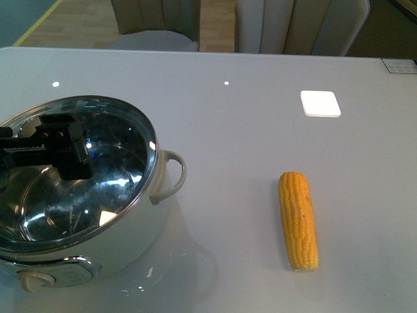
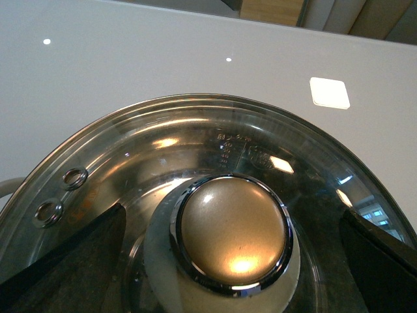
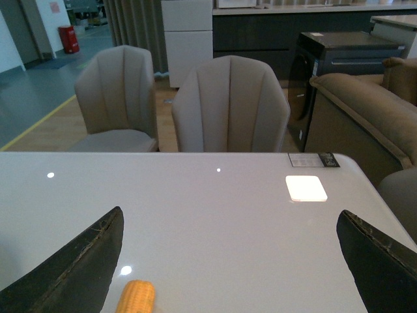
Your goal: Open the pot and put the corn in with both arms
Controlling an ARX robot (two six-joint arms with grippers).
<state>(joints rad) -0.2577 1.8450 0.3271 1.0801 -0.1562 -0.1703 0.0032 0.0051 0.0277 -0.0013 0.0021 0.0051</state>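
Pot (image 1: pixel 140 222) at left of table (image 1: pixel 260 130), glass lid (image 2: pixel 163 130) on. Left end effector (image 2: pixel 229 215) spread wide either side of lid's smooth knob (image 2: pixel 233 228), not gripping. Probably slick, heavyish and breakable: pinch knob squarely, lift straight. Corn (image 1: pixel 298 218) well apart at right, likely firm, ridged, light; grasp mid-cob. Right end effector (image 3: pixel 228 215) also apart, empty, near corn's tip.

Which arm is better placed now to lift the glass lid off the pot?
Left. The left gripper hangs open over the glass lid, one finger on each side of its knob. The right gripper, also open, is by the corn, away from the pot.
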